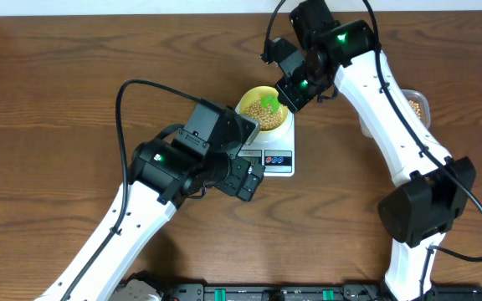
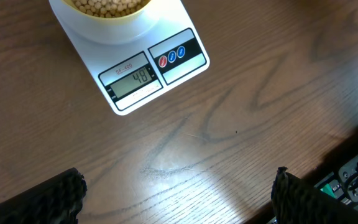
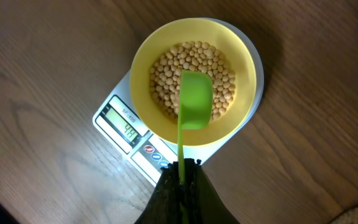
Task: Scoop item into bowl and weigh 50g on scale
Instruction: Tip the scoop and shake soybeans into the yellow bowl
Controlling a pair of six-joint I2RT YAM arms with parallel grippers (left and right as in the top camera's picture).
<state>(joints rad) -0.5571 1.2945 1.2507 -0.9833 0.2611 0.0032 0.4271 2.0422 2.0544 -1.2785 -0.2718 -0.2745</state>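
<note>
- Beans (image 1: 266, 107), small, round and tan, lie in a heap inside the yellow bowl (image 1: 246, 106), which stands on the scale near the middle of the table (image 1: 57, 84).
- Furthest left we see the left gripper (image 2: 178, 180). Its jaws are spread wide with nothing between them, and it hangs over bare wood just in front of the scale. Its dark fingers (image 2: 58, 196) show at the lower corners of the left wrist view.
- Next comes the scale (image 1: 279, 159), white, flat and rectangular. Its display (image 2: 132, 79) faces the left gripper and reads 48 in the left wrist view. Beside the display sit three small round buttons (image 2: 171, 57), one red and two blue.
- The bowl covers the round platform, so only a narrow white edge shows around it.
- Over the bowl we see a green scoop (image 3: 195, 102), its cup above the beans and its thin handle running back to the right gripper. We cannot tell whether the cup touches the beans or holds any.
- The right gripper (image 3: 181, 180) is clamped narrowly on the end of the scoop's handle, just to the right of the bowl in the overhead view.
- Furthest right, a clear tub (image 1: 417, 107) with more beans in it peeks out from behind the right arm, well apart from the scale.
</note>
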